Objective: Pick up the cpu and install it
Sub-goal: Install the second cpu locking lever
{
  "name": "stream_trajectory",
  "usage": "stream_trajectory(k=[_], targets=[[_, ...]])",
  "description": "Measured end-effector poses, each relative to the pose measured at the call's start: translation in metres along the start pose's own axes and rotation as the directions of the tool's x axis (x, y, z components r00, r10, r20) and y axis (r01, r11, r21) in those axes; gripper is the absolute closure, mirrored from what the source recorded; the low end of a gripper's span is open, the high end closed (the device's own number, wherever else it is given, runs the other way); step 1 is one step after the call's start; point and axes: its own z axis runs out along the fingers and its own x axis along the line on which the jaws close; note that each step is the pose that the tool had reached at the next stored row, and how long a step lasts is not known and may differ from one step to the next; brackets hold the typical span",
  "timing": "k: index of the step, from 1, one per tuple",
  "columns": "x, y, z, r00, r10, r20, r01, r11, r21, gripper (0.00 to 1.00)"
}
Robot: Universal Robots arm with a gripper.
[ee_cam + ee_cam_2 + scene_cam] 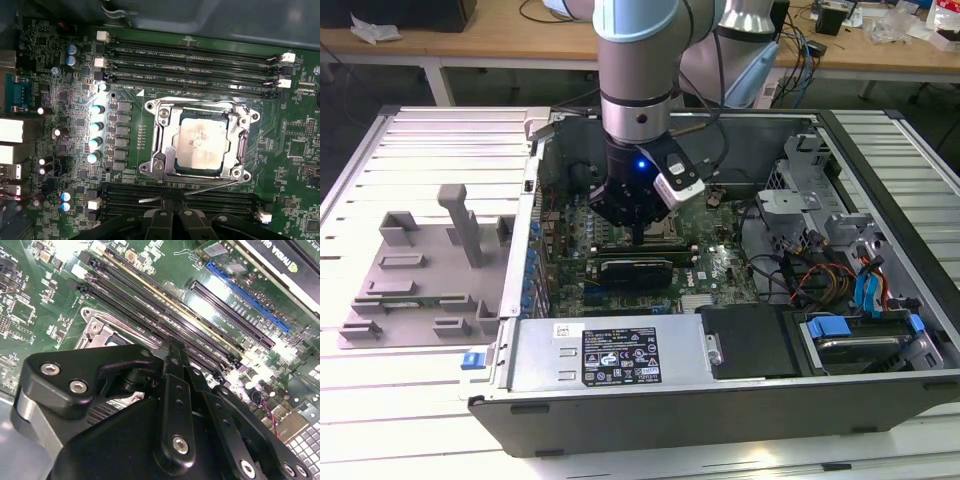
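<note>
The cpu (pixel 202 145), a flat square chip with a silvery top, lies inside the metal socket frame (pixel 160 150) on the green motherboard in the first wrist view. My gripper (pixel 638 238) hangs low inside the open computer case (pixel 880 395), just over the board beside the socket. In both wrist views its black fingers (pixel 165 216) stand pressed together with nothing between them; the tips (pixel 172 347) sit over the memory slots next to the socket. A thin wire lever (pixel 200 189) of the socket lies close in front of the gripper (pixel 171 207).
Long black memory slots (pixel 190 65) run on both sides of the socket. A black expansion card (pixel 635 268) sits near the gripper. The power supply (pixel 610 350), drive bays and cables (pixel 820 270) fill the case. A grey fixture tray (pixel 420 280) lies on the exterior view's left.
</note>
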Motion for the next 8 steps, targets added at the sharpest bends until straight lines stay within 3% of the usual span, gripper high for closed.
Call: stream_trajectory(k=[8], targets=[[0.0017,0.0002,0.0007,1.0000,0.000,0.0000,0.000,1.0000,-0.0013,0.89]])
